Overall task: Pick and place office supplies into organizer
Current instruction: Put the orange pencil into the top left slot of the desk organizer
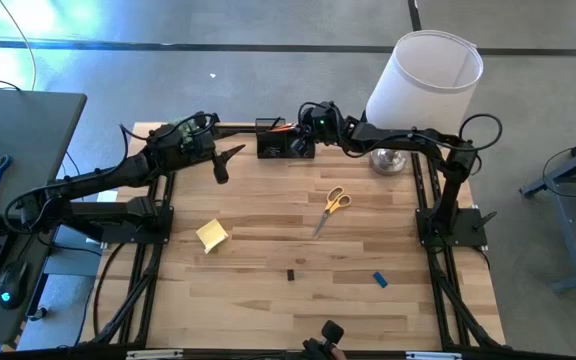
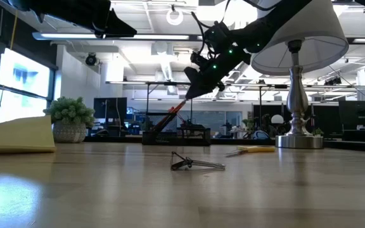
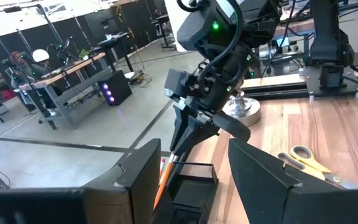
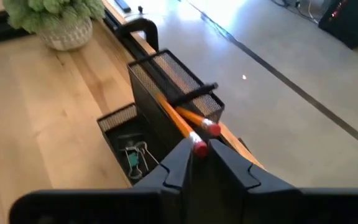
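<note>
No brand, label or readable writing is seen on any item. The right claw [image 4: 199,154] is positioned over the black mesh organizer [image 4: 166,87] at the far edge of the bench [image 1: 268,250], its fingers slightly open around the eraser end of an orange pencil [image 4: 178,121] that leans into the taller cup section beside a second pencil. A clip [image 4: 135,155] is seen in the lower tray. The left claw [image 1: 220,165] is held released above the bench, just beside the organizer. Yellow-handled scissors [image 1: 332,208], a yellow sticky-note pad [image 1: 212,235], a small blue block [image 1: 379,279] and a tiny black clip [image 1: 291,274] are left on the bench.
</note>
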`<state>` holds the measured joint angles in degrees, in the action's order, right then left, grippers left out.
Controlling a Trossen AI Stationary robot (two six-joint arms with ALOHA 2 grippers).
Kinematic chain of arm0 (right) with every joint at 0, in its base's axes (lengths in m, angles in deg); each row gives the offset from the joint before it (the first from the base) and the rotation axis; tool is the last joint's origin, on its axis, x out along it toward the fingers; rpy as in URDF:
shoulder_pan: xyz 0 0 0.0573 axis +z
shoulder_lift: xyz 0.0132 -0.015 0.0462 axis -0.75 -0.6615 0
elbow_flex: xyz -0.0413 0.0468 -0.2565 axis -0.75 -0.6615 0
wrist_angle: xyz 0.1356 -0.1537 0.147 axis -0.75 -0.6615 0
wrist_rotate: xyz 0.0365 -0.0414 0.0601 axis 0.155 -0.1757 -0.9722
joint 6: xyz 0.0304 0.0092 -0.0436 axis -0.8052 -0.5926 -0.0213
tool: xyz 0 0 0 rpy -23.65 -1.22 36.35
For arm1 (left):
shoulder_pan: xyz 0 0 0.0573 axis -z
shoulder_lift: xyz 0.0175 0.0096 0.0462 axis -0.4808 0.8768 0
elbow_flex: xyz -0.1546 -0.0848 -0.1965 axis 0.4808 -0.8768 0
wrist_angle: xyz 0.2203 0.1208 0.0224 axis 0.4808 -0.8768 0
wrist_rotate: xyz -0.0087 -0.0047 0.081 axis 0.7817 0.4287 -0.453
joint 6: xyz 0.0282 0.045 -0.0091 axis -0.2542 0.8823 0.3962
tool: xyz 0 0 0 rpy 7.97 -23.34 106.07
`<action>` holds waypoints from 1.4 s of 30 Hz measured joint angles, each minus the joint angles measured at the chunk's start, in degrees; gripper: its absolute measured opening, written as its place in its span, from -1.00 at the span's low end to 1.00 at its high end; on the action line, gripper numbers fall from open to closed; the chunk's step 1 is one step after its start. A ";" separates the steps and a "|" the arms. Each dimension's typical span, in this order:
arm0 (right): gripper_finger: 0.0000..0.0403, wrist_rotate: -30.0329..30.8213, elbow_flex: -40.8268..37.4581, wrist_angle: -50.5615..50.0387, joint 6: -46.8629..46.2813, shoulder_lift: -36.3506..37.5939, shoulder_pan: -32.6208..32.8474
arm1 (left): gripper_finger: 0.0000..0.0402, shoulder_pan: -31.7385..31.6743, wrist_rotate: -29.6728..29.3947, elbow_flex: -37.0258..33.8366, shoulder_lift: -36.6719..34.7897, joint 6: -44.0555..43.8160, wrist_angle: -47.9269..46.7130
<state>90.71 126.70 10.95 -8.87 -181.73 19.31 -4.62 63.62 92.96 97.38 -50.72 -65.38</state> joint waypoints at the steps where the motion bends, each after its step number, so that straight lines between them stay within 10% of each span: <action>1: -0.73 0.00 0.00 0.50 0.00 0.00 0.00 | -0.11 -0.01 0.00 0.00 0.00 0.00 0.01; 21: -0.53 -0.11 -0.02 4.34 -1.43 -3.13 -0.88 | -0.11 0.00 0.00 0.00 0.00 0.00 0.00; 42: -0.92 -1.89 -0.02 5.29 0.59 -1.69 -0.81 | -0.11 0.01 0.00 0.00 0.00 0.00 -0.04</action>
<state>88.82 126.68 16.23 -8.28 -183.41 18.50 -4.61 63.62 92.96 97.38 -50.72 -65.42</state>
